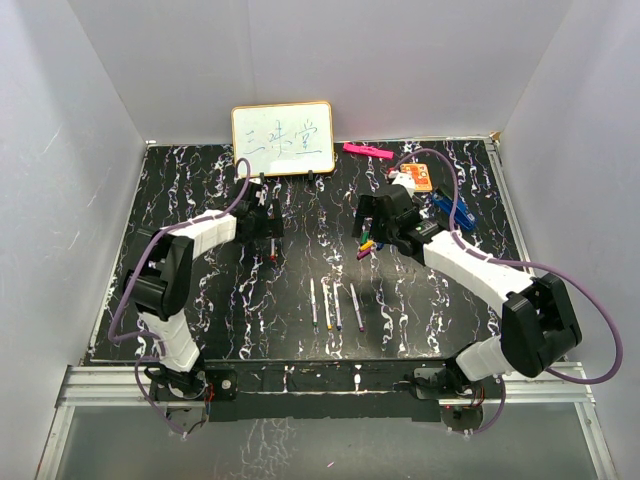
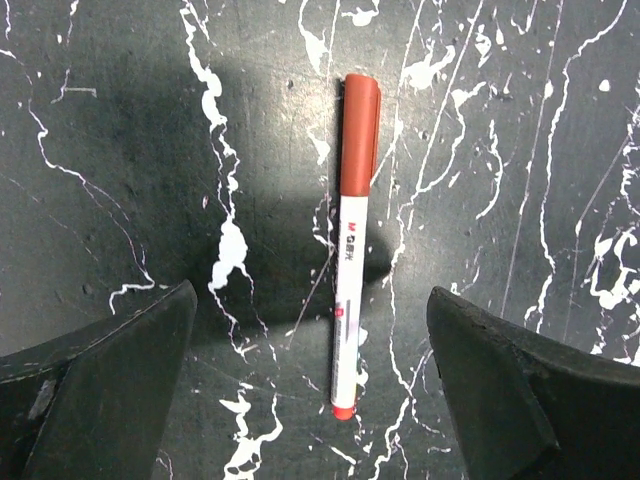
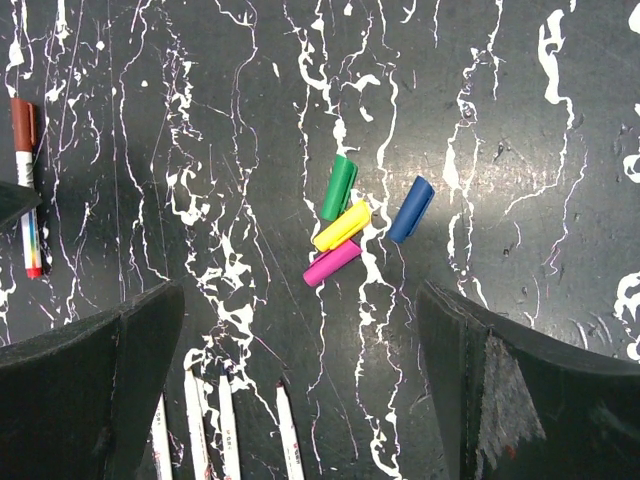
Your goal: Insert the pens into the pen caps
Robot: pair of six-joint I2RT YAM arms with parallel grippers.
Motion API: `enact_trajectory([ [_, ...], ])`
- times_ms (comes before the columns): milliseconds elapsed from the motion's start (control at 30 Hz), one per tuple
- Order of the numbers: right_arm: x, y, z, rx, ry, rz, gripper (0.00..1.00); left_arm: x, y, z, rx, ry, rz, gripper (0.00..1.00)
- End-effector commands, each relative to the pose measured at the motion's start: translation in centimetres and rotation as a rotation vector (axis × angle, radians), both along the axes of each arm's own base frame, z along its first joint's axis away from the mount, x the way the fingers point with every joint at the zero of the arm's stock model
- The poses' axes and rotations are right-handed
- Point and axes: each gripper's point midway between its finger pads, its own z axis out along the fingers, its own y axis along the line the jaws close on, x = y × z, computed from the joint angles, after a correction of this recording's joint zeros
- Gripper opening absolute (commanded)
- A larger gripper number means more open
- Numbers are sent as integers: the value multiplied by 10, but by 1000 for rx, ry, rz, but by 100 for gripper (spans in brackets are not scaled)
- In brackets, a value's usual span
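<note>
Noting state: left end effector [image 2: 310, 300] is wide open and empty. The red pen [image 2: 348, 290] lies flat on the desk [image 2: 120, 150] between its fingers, touching neither. The red cap [image 2: 360, 135] is on this pen; whether it is pushed fully home I cannot tell.

Right end effector [image 3: 298, 295] is also spread open and empty, hovering over the loose caps. Green cap [image 3: 339, 188], yellow cap [image 3: 341, 225] and purple cap [image 3: 331, 262] lie touching in a tight stack. Blue cap [image 3: 411, 209] lies just beside them, apart. Four uncapped pens [image 3: 228, 435] lie side by side nearer the arm bases.

Judged risks:
- Closing on any of the three touching caps could pinch two at once or shove the neighbours away. Blue looks the cleaner pick.
- Caps and pens are round and smooth. An off-centre squeeze could squirt one out or set it rolling.
- The pens lie close together, so fingers coming down on one may nudge the next.
- Pen tip colours are too small to read here, so a colour mismatch is possible.
- A tilted cap or a pen gripped far from its tip could jam at the cap mouth.
- A left finger brushing the red pen on lift-off would roll it.
- Both arms are working mid-desk, so there is some chance of contact between them.
</note>
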Motion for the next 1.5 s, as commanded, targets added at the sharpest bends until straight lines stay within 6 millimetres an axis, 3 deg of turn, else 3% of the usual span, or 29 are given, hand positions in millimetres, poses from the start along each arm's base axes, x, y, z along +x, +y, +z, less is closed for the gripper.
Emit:
enact_trajectory([
  [0,5,2,19,43,-67,-5,98,-4,-4,38,-50,-57,-12,99],
  [200,4,0,19,43,-69,-16,98,-25,-4,71,64,-126,-53,99],
  [333,3,-7,19,36,-72,-55,98,-56,-23,85,149,-139,-136,99],
  [500,-4,-17,21,45,-84,-108,98,-103,-46,71,191,-38,-206,96],
  [800,-15,-30,23,58,-100,-159,97,-161,-74,46,307,120,-295,69],
  [1033,-22,-34,21,55,-108,-153,97,-178,-100,32,255,148,-314,64],
  [1467,-28,-33,7,61,-84,-135,97,-184,-112,17,190,180,-268,62],
])
